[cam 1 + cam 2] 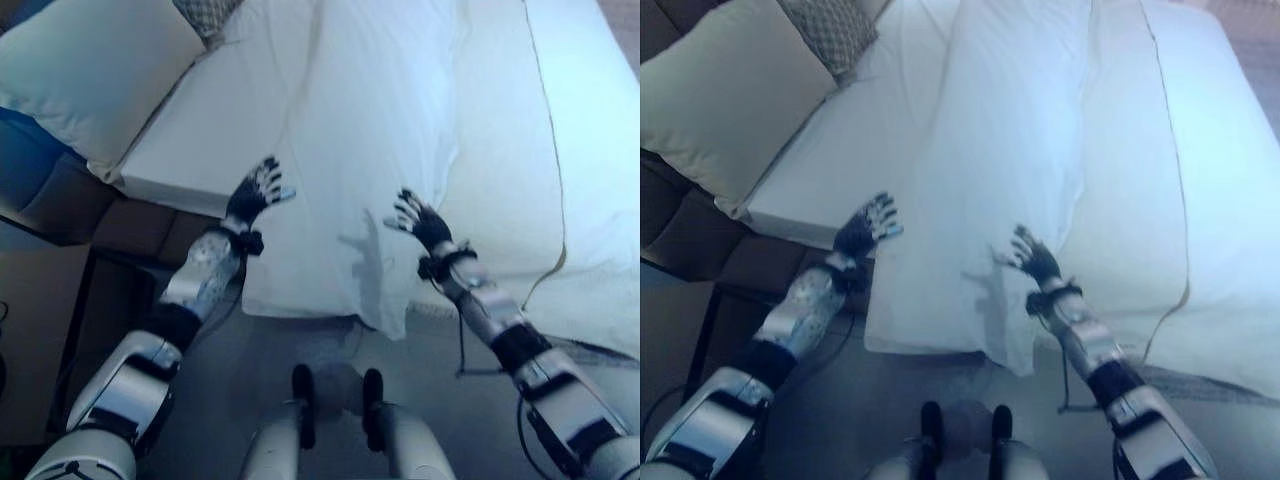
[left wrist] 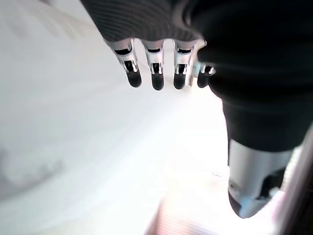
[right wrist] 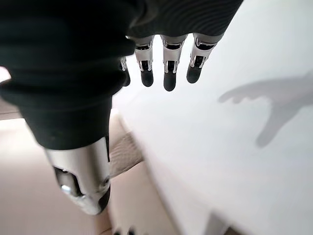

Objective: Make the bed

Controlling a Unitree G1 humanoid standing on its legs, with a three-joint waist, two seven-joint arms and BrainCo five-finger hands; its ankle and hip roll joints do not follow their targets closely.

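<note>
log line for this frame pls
task: make bed | left hand: open, above duvet | right hand: open, above duvet | pillow: at head

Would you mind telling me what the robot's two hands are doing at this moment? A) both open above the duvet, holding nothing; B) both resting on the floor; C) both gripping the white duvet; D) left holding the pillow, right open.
A: the left hand and the right hand both have spread fingers over the white duvet, with nothing in either.
</note>
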